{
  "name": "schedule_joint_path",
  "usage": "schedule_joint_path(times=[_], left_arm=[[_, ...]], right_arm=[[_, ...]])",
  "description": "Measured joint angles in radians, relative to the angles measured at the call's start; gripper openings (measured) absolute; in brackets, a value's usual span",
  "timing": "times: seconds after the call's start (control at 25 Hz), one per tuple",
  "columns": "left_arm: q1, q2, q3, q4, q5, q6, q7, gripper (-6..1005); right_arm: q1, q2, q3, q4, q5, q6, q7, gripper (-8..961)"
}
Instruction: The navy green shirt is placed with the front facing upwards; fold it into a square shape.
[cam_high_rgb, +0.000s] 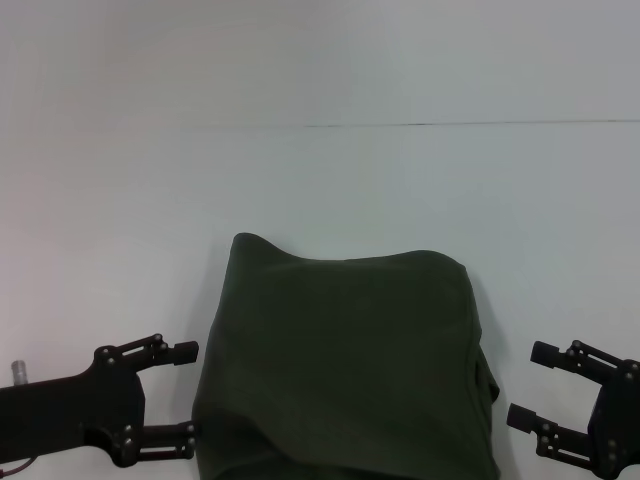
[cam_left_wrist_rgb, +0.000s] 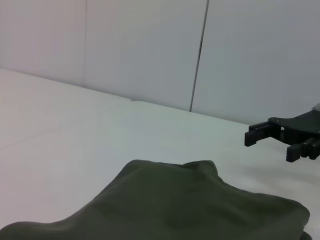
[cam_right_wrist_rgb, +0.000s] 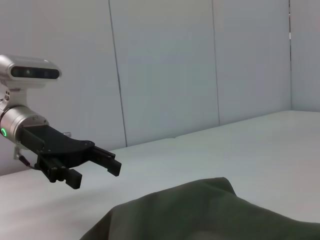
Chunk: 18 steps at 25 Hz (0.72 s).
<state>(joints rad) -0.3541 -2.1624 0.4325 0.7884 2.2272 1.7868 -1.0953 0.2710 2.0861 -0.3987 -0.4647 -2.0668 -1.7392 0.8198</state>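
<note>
One garment, the navy green shirt (cam_high_rgb: 345, 365), is seen lying on the white table (cam_high_rgb: 320, 180) directly in front of the robot, between the two arms. It has been folded into a compact, roughly rectangular bundle. Its long axis is run from the near edge of the table away from the robot, and its far edge is laid across, slightly wavy, with one raised corner on the robot's left. No lettering, collar or label is exposed on the upper surface; only plain dark olive cloth is shown, with a rounded fold near the front and a small layered edge on the robot's right side.

The left gripper (cam_high_rgb: 188, 392) is held low just beside the shirt's left edge, its two fingers spread apart with nothing between them; the lower fingertip appears to be at the cloth's edge, though contact cannot be confirmed. The right gripper (cam_high_rgb: 532, 386) is held near the shirt's right side, clear of the cloth, its fingers likewise spread and empty.

In the left wrist view the shirt (cam_left_wrist_rgb: 190, 210) is seen with the right gripper (cam_left_wrist_rgb: 262, 142) beyond it; in the right wrist view the shirt (cam_right_wrist_rgb: 215, 212) is seen with the left gripper (cam_right_wrist_rgb: 97, 174) beyond it.
</note>
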Motion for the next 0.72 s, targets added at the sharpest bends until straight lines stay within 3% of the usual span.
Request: schedule_joint_path(times=[0.72], left_arm=[[-0.001, -0.004, -0.001, -0.011, -0.01, 0.01, -0.001, 876]], right_arm=[[-0.001, 0.0, 0.017, 0.001, 0.0, -0.004, -0.008, 808]])
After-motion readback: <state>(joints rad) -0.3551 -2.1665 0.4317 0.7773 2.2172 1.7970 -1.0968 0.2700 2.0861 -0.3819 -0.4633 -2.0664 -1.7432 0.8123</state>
